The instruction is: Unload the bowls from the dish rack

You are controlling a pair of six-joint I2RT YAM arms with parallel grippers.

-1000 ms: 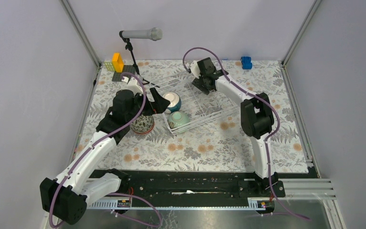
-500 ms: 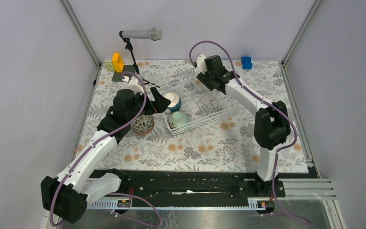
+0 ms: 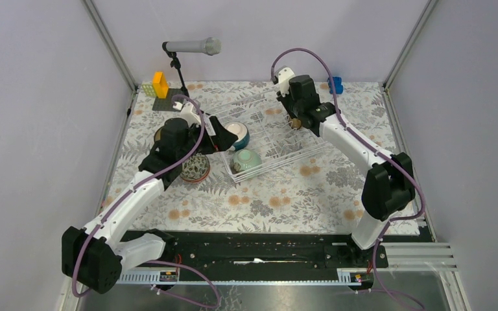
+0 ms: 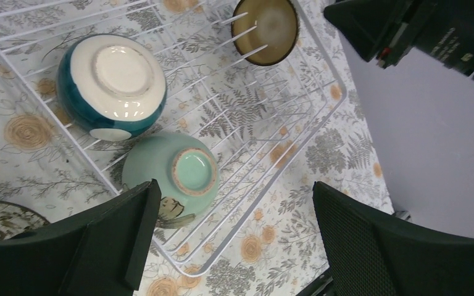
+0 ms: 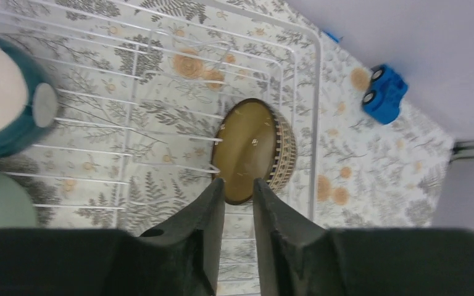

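The white wire dish rack (image 3: pixel 280 146) lies at mid table. In it a teal bowl (image 3: pixel 238 135) and a pale green bowl (image 3: pixel 246 160) rest upside down; both show in the left wrist view, teal (image 4: pixel 111 86) and green (image 4: pixel 173 176). My right gripper (image 3: pixel 296 120) is slightly open and empty above the dark brown bowl (image 5: pixel 253 148), which stands on edge at the rack's far right corner. My left gripper (image 4: pixel 234 231) is wide open and empty over the rack's left edge beside the teal bowl. A dark floral bowl (image 3: pixel 194 168) sits on the table left of the rack.
A microphone on a black stand (image 3: pixel 191 46) and yellow-green blocks (image 3: pixel 159 84) stand at the back left. A blue toy (image 3: pixel 335 84) lies at the back right, beyond the rack. The cell's grey walls close in the flowered table on three sides.
My right arm has risen and turned over the rack's far side and its gripper is now opening above the brown bowl. My left arm has shifted slightly forward over the rack.
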